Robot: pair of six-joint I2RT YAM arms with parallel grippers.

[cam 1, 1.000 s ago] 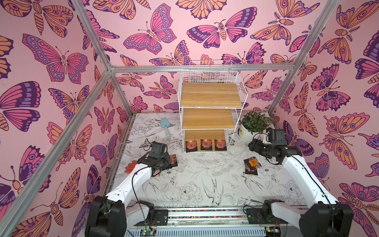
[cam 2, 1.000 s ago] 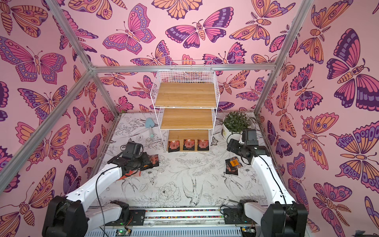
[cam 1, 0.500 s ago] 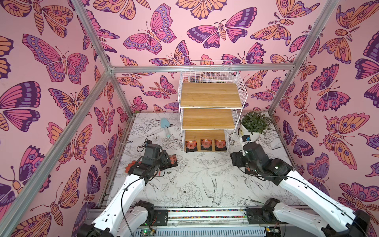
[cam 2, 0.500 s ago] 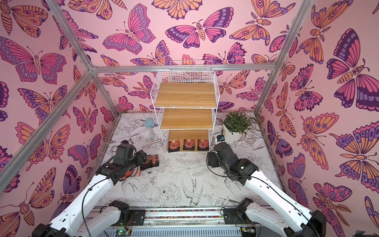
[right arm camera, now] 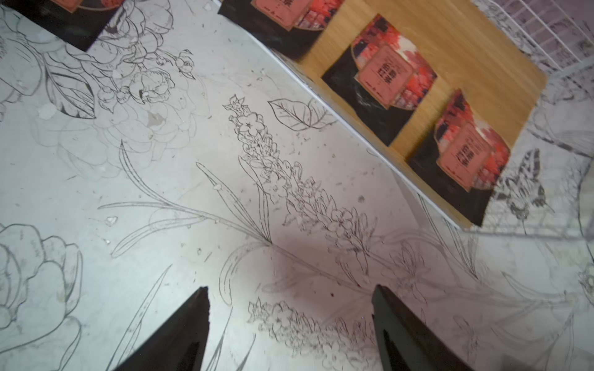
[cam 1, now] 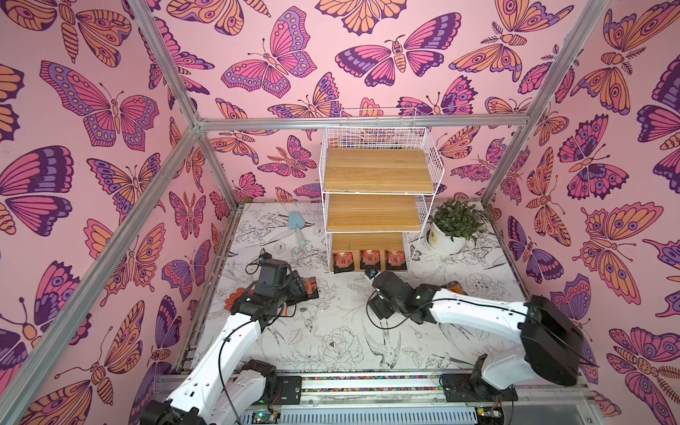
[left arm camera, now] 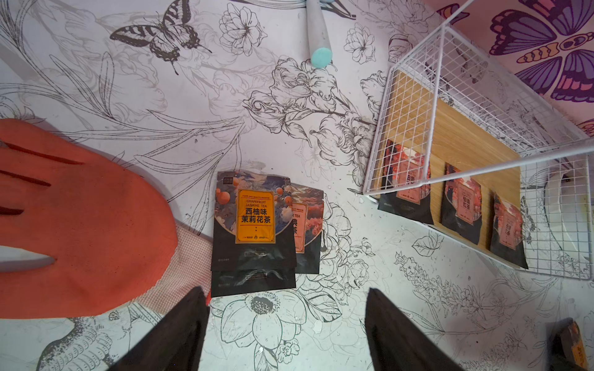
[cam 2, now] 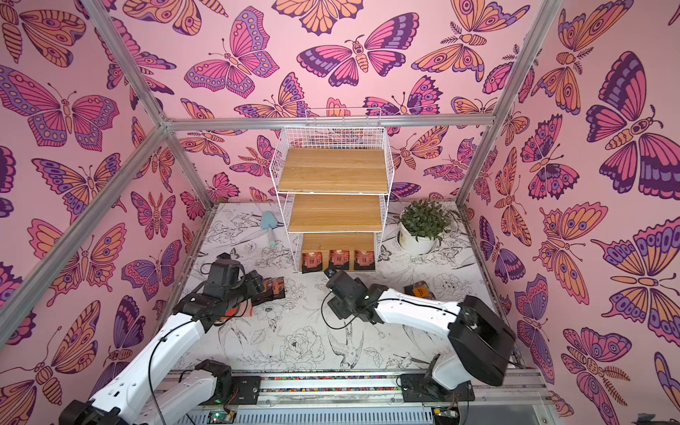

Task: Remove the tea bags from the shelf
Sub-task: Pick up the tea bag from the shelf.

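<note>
Count on the lowest wooden board of the white wire-grid shelf (cam 1: 375, 173): three flat, black-edged, red-labelled tea bags (cam 1: 369, 259), in a row. At least three more sachets (left arm camera: 255, 225) overlap on the table (left arm camera: 96, 80) beside an orange rubber glove (left arm camera: 80, 218); another pile (cam 2: 418, 290) is partly hidden behind the right arm (cam 2: 415, 311). Both claws stand spread and empty: left gripper (left arm camera: 286, 295), right gripper (right arm camera: 289, 295).

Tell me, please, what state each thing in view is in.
Shelf: top two boards bare.
Shelf tea bags: three, flat on lowest board.
Tea bag pile: overlapping, flat.
Left gripper: open, empty.
Right gripper: open, empty.
Glove: lying flat.
Plant: upright.
Trowel: lying flat.
</note>
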